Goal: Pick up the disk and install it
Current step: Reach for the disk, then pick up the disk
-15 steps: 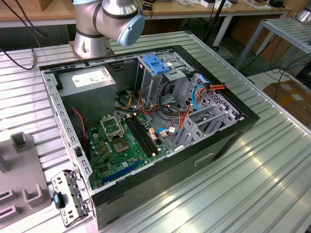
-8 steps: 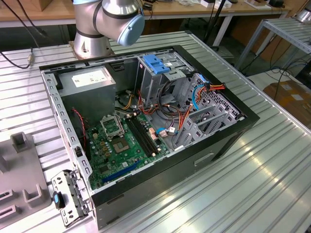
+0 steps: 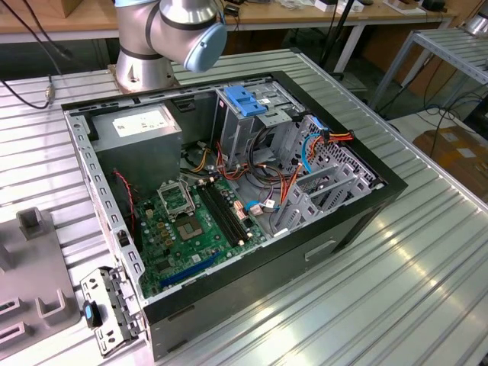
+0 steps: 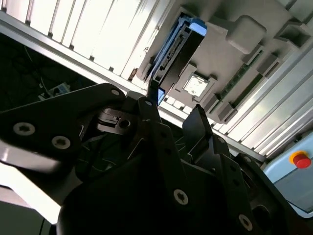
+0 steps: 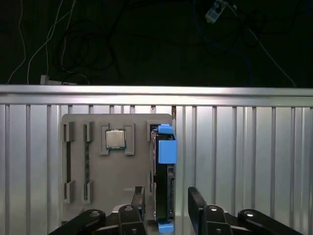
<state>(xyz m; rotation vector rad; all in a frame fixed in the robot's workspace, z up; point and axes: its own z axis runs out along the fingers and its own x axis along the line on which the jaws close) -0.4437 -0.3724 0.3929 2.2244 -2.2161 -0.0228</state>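
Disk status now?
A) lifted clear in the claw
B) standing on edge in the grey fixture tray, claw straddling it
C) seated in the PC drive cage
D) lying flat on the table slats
B: in the first wrist view the disk stands on edge in the grey fixture tray, the open claw straddling it with gaps on both sides.

A robotics lab or workshop: a robot arm (image 3: 171, 34) mounted on a ribbed aluminium bench (image 3: 427, 290), an opened computer case (image 3: 320, 248), wooden worktables (image 3: 297, 17) and trailing cables (image 3: 34, 30) beyond.

Silver-grey arm (image 3: 152, 38) with pale blue joint cap (image 3: 204, 46) and black end effector (image 5: 166, 196) studded with silver screws (image 4: 181, 197).
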